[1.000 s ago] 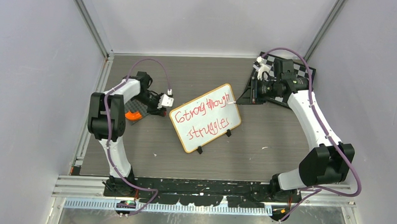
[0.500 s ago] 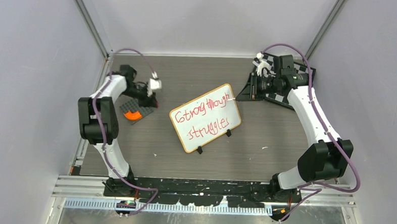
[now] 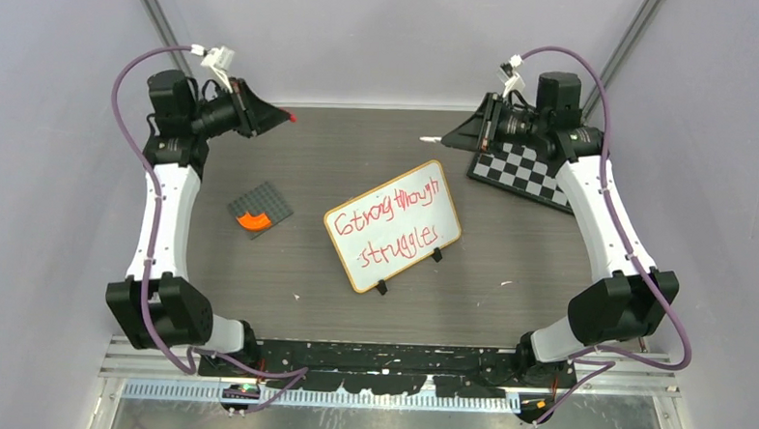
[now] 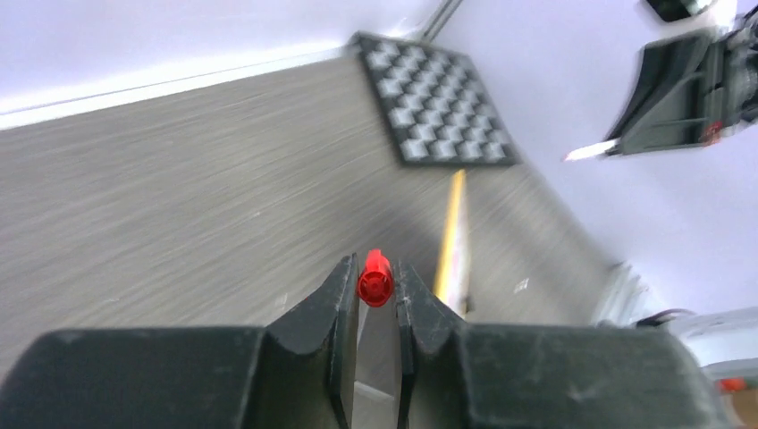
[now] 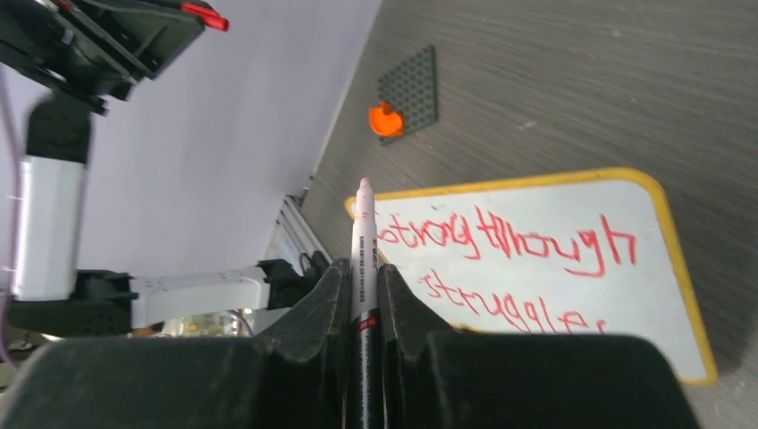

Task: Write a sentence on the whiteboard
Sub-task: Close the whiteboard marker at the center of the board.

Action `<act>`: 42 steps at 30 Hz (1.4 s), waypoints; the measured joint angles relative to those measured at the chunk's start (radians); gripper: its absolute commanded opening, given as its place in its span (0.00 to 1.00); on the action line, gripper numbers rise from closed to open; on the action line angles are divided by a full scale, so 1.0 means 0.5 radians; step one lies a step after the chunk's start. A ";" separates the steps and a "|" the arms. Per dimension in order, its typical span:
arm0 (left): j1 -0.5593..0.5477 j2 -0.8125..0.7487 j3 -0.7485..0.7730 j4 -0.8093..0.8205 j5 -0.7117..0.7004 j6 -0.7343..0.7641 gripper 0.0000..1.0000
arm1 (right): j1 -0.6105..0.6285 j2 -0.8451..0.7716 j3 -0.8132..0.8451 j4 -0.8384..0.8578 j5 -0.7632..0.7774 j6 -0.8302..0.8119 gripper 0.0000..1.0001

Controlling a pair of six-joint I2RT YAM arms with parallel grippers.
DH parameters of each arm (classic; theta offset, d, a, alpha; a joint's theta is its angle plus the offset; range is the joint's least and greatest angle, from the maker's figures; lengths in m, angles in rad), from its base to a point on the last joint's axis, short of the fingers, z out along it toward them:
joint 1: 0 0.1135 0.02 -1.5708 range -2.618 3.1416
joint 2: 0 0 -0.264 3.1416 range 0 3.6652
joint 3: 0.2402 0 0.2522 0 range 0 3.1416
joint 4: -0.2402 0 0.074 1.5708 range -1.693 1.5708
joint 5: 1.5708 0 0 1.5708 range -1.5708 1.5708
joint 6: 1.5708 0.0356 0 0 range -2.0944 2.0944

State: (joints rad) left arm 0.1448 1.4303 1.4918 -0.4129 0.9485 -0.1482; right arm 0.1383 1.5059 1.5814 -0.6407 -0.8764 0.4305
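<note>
Okay, the sentence (image 3: 395,220) looks finished on the whiteboard (image 5: 644,313), mid-table on its feet. Right gripper (image 5: 364,277) is clamped on the marker (image 5: 363,241), nib out. Left gripper (image 4: 376,286) pinches the red cap (image 4: 374,279). I'd cap next: line both axes up, push slowly. Left wrist view is smeared, so I can't see the cap's open end.

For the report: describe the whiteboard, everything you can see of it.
The whiteboard is a small white rectangle with a thin orange-tan rim and rounded corners. It stands propped on two small black feet near the middle of the table, turned askew to the table's edges. Red handwriting covers its face in two lines, reading roughly "Strong through struggles". Only the table touches it.
</note>
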 measured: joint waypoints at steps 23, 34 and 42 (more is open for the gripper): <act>-0.575 -0.118 -0.883 2.230 -0.256 -3.011 0.00 | 0.440 0.005 -0.064 1.096 -0.038 1.151 0.00; -0.621 -0.114 -0.922 2.312 -0.365 -3.198 0.00 | 0.459 0.062 -0.031 1.075 0.011 1.143 0.00; -0.706 -0.084 -0.922 2.315 -0.363 -3.189 0.00 | 0.465 0.074 -0.026 1.050 0.022 1.131 0.00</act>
State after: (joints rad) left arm -0.2081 1.3884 1.0306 0.7444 0.7670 -1.7428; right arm 0.3710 1.5429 1.5684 -0.1158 -0.8654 0.9962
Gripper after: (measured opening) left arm 0.169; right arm 0.183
